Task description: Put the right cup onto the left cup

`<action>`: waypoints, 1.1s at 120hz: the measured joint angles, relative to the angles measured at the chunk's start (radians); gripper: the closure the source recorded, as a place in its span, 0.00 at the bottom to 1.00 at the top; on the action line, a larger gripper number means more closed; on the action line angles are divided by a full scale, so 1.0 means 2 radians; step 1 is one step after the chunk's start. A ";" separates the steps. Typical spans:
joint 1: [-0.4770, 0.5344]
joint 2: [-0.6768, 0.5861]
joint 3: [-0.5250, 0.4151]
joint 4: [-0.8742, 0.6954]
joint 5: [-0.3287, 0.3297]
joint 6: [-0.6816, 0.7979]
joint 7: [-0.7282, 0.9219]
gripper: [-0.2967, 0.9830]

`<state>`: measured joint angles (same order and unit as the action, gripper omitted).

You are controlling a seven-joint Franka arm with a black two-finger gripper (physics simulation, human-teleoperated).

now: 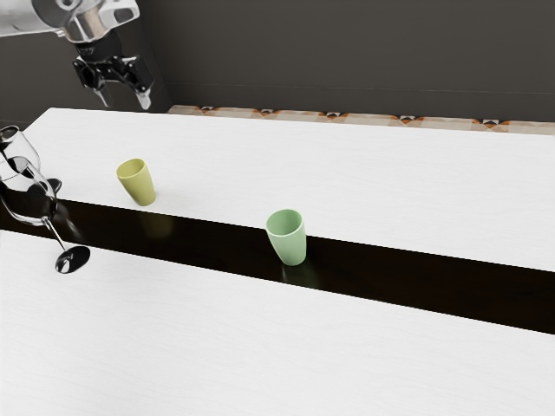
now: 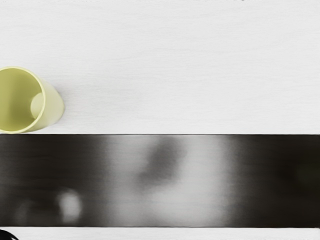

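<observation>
Exterior view: our gripper (image 1: pixel 124 101) is spread open, empty; just beside the dark strip (image 1: pixel 416 279) stands the yellow cup (image 1: pixel 139 184); on it, the green cup (image 1: pixel 289 240); we judge all stacking remains.

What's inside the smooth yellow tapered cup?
No contents visible. The wrist view looks into the smooth yellow tapered cup: bare inner wall and part of its pale round floor. The rest of the floor is hidden behind the rim, so can't tell there.

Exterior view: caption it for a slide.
Open black two-finger gripper above a white, black-striped table holding a yellow cup, a pale green cup and clear stemmed glasses.
</observation>
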<state>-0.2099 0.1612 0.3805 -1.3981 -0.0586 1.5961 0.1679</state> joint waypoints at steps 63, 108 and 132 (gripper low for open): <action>-0.038 0.051 -0.110 -0.074 -0.002 0.084 -0.146 0.24; -0.070 0.029 -0.197 -0.190 -0.015 0.156 -0.291 0.25; -0.071 0.040 -0.203 -0.211 -0.012 0.196 -0.333 0.25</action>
<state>-0.3525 0.2411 -0.0250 -1.8211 -0.0825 1.9884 -0.4989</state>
